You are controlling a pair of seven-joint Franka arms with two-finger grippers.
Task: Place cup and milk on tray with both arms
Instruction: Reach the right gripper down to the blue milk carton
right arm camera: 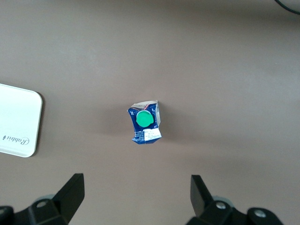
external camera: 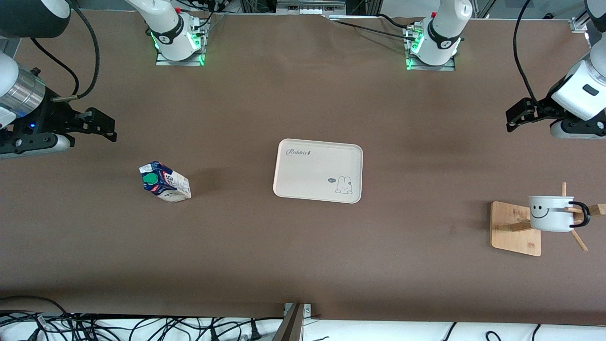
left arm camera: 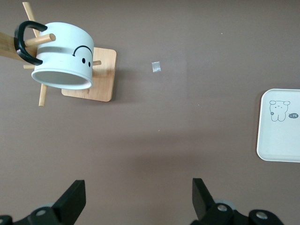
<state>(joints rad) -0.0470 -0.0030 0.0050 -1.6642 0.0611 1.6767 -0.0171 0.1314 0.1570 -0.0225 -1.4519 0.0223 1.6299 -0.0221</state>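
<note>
Since nothing's been picked up yet, the cream rectangular tray with the rabbit drawing (external camera: 318, 170) sits bare mid-table. The small blue-and-white milk carton with a green cap (external camera: 164, 182) stands toward the right arm's end, and the right gripper (external camera: 102, 125) hangs over the table near it, fingers spread, holding nothing. The white smiley mug with a black handle (external camera: 553, 213) hangs by its handle on a wooden peg rack (external camera: 513, 228) at the left arm's end. The left gripper (external camera: 521, 114) is over the table there, also spread and empty. Looks like one item per arm, tray reachable by both.
</note>
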